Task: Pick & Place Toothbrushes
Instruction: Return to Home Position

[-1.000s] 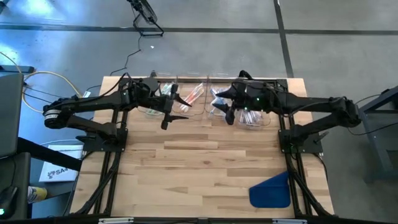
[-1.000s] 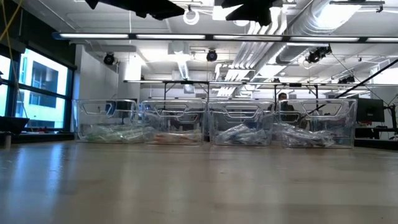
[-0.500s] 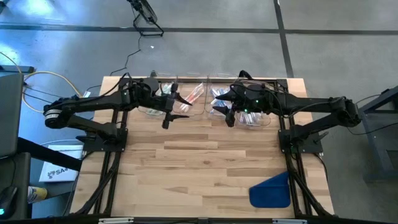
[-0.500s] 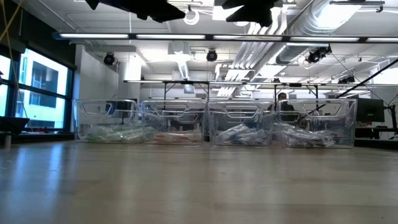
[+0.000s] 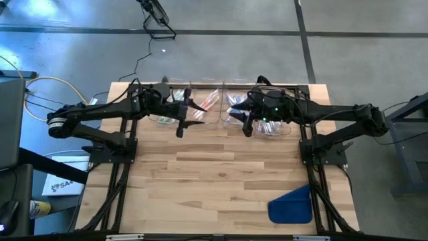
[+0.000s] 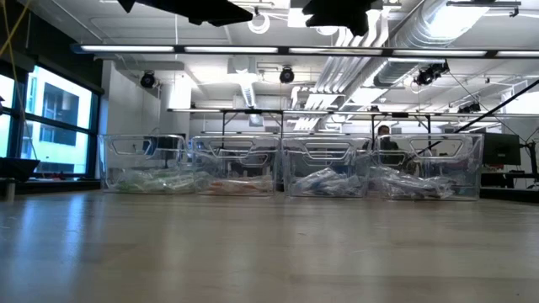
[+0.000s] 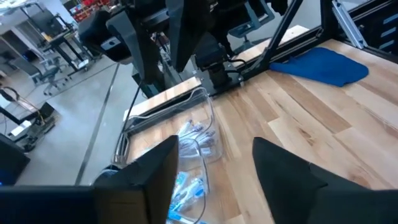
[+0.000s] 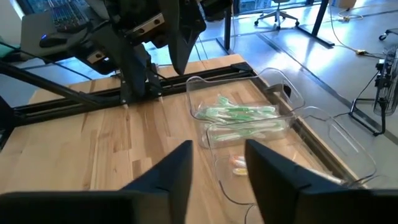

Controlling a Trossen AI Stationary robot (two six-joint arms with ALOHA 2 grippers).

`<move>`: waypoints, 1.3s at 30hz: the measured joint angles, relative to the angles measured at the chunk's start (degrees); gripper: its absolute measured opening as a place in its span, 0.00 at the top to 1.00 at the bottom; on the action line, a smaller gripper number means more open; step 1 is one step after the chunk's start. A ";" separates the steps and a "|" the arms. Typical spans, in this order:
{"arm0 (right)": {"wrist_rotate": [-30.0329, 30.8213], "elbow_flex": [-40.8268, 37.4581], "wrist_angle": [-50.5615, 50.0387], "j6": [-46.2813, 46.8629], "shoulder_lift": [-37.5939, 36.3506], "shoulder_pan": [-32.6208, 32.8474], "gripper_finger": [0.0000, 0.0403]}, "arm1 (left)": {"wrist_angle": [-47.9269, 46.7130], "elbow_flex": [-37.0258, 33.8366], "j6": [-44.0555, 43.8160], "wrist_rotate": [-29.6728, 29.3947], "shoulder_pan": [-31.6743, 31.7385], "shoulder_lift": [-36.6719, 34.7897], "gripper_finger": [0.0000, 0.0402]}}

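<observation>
A light wooden plank table [image 5: 221,174] stood in the middle of the overhead view. Two dark jointed arms reached in from its sides: the left arm [image 5: 100,114] and the right arm [image 5: 341,114] both stretched toward the far edge. Along that far edge stood a row of four clear plastic bins [image 6: 303,156], side by side and upright. A flat blue cloth-like piece [image 5: 291,205] lay well apart from them, at the near right corner of the table.

The left gripper [image 5: 186,125] hung above the near edge of the row, toward its left end. Its two dark fingers [image 7: 155,180] stood apart with nothing between them. The right gripper [image 5: 246,124] hung above the near edge of the row, right of centre. Its fingers [image 8: 273,174] were likewise spread and empty.

The small thin toothbrushes [image 6: 324,181] lay piled inside the bins. The far left bin held green ones [image 8: 239,112], its neighbour orange-tinted ones [image 6: 236,185], and the third bin blue ones [image 7: 186,186]. The colour of those in the far right bin was hard to make out.
</observation>
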 joint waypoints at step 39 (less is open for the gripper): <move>-0.02 0.00 0.07 -0.54 0.00 -0.37 0.97 | -2.94 0.00 2.69 0.07 0.00 0.00 1.00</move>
